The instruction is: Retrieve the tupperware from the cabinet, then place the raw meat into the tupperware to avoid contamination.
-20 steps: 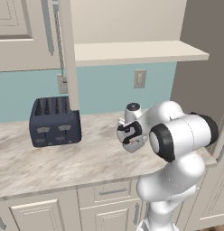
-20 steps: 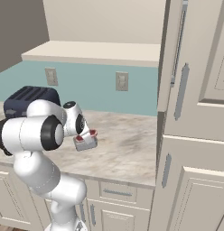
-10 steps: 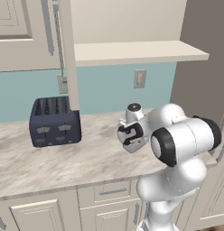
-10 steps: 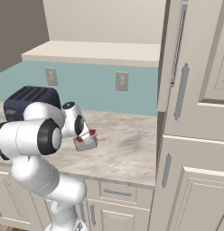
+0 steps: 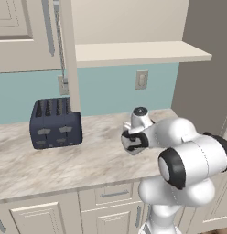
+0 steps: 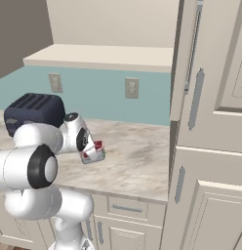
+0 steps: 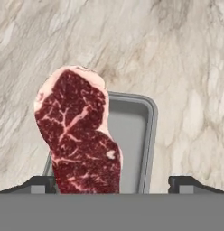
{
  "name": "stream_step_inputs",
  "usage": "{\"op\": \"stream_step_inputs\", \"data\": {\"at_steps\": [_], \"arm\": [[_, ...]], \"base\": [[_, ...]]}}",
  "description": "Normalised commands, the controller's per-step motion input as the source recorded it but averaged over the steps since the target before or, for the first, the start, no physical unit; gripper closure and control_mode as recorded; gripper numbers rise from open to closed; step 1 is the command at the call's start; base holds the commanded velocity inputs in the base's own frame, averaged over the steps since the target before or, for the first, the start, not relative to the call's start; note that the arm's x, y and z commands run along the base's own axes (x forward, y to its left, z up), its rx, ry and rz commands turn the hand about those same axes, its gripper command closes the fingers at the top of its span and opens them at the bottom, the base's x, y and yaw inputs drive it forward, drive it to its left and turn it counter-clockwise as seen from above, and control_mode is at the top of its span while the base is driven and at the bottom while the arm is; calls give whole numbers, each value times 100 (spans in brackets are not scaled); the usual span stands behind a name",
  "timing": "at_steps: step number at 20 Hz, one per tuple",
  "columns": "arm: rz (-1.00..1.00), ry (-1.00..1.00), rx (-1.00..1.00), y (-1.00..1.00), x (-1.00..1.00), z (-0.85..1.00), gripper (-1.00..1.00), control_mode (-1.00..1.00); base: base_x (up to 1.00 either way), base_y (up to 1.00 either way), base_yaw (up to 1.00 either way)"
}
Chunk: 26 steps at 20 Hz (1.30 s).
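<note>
Your meat [image 7: 77,133] lies over the tub's [image 7: 132,135] nine-o'clock rim, half inside. Expect it soft, slick and floppy; pinch its thick middle, not the fatty edge. The gripper [image 7: 113,182] at six o'clock stands spread, holding nothing.

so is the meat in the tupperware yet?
Partly. In the hand view the raw meat lies over the left side of the grey tupperware, its upper end past the rim; gripper open.
</note>
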Motion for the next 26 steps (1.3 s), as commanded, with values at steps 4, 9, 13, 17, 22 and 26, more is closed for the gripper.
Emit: {"op": "stream_step_inputs", "data": {"at_steps": [4,9,13,17,22,26], "arm": [[0,-1,0,0,-22,4,-100,-100],[0,-1,0,-3,-24,30,-100,-100],[0,0,0,-12,-34,52,-100,-100],[0,0,0,-13,-42,57,-100,-100],[0,0,0,0,-52,25,-100,-100],[4,-4,0,10,-50,22,-100,-100]], "base": [[0,0,0],[0,0,0],[0,0,0],[0,0,0],[0,0,0],[0,0,0]]}}
